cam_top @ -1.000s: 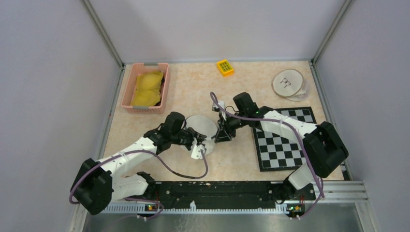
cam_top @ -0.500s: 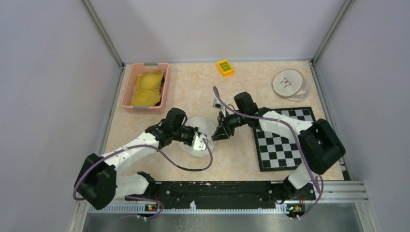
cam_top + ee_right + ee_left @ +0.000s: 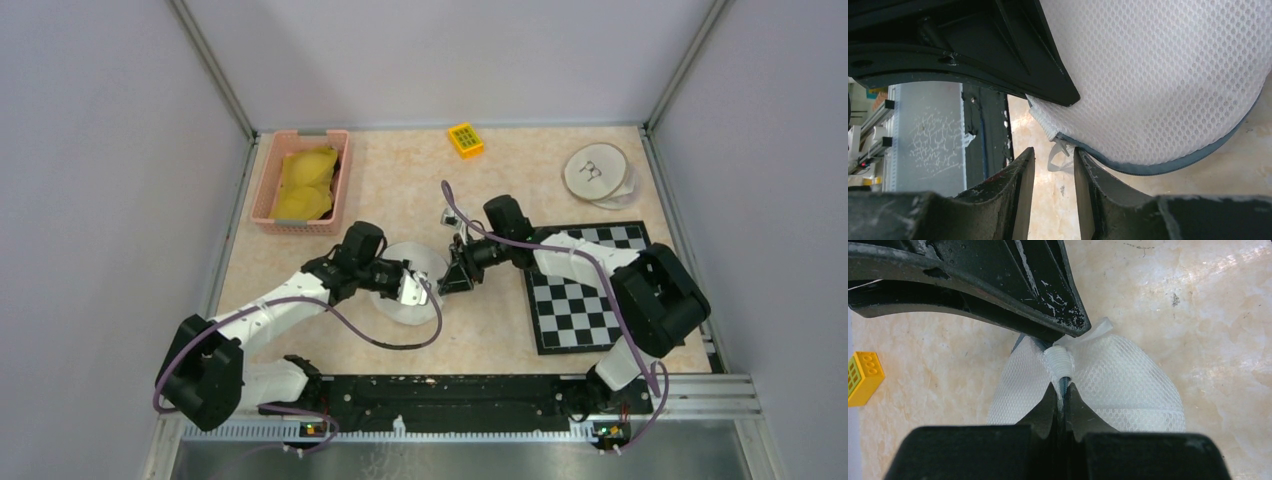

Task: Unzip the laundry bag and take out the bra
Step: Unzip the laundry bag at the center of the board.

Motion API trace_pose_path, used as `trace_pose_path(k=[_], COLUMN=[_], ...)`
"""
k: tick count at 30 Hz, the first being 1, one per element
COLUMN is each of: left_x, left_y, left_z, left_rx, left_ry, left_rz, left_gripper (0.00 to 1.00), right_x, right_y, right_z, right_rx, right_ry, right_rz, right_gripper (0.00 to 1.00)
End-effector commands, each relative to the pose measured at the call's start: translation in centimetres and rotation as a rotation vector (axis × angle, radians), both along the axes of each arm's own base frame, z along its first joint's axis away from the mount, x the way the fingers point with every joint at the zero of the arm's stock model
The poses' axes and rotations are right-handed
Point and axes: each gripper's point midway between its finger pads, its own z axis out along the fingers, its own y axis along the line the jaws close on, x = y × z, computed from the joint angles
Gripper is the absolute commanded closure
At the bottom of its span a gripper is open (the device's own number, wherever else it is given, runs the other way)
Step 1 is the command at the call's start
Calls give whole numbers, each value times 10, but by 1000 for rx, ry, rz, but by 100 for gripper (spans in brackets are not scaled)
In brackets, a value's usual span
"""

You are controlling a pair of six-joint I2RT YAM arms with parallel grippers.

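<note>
Hands meet at laundry bag (image 3: pixel 400 308), mid-desk (image 3: pixel 480 190), between pink basket (image 3: pixel 262 190) and checkerboard (image 3: pixel 580 290). Left hand (image 3: pixel 1063 390): fingers fully together, pinching the bag's mesh seam just below a ribbed white cap (image 3: pixel 1058 359). Right hand (image 3: pixel 1052 161): fingers a narrow slit apart, desk visible through the gap. A thin pull tab (image 3: pixel 1058 152) hangs into that slit; cannot tell whether either finger touches it. The two hands' tips sit just beside each other, nearly nose to nose.

Top external view shows only the two hands over the bag's right part; grip detail is lost there. Left wrist view shows the pinch, the right hand's dark fingers above it, and a yellow block (image 3: pixel 860 377) off at the frame edge. Right wrist view alone shows the grey zip edge (image 3: pixel 1138 170), closed along the stretch in view, following the bag's curved rim and ending at the tab.

Bag is a domed, roughly round pouch with no clear long axis. It is held up off the desk at its zip end by the left hand, zip end pointing at the right hand.
</note>
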Motion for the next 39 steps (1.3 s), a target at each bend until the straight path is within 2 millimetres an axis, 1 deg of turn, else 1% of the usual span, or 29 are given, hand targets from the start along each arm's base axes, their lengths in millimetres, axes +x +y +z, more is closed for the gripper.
trace_pose_path(k=[1, 8, 10, 13, 15, 16, 18, 19, 23, 28, 32, 36, 39], left_x=[4, 5, 5, 6, 6, 7, 6, 7, 9, 12, 12, 12, 12], left_y=[-9, -11, -11, -10, -10, -10, -10, -8, 0, 9, 9, 10, 10], left_z=[16, 18, 18, 17, 18, 19, 19, 18, 14, 8, 8, 6, 7], left_rx=[-51, -63, -64, -66, -72, -77, -76, -73, -55, -26, -19, -7, -5], left_ry=[7, 17, 18, 26, 38, 41, 45, 44, 29, -17, -57, -78, -89], left_rz=[-9, 4, 6, 18, 27, 29, 32, 38, 44, 37, 12, -6, -15], left_gripper=[100, 100, 100, 100, 100, 100, 100, 100, 100, 100, 100, 100, 100], right_x=[9, 15, 18, 25, 30, 32, 34, 34, 36, 52, 62, 69, 71], right_y=[12, 20, 20, 19, 20, 20, 19, 18, 10, -5, -14, -21, -23], right_z=[5, 0, -2, -4, -3, -3, -3, -3, -6, -10, -15, -21, -21], right_rx=[32, 7, -3, -20, -24, -25, -28, -32, -58, -100, -129, -158, -153], right_ry=[-51, -86, -99, -122, -133, -139, -148, -152, -155, -164, -159, -159, -161], right_rz=[-12, -35, -50, -79, -96, -108, -117, -116, -124, -195, -253, -297, -309], right_gripper=[65, 65, 67, 74, 77, 81, 95, 100, 100, 100, 100, 100, 100])
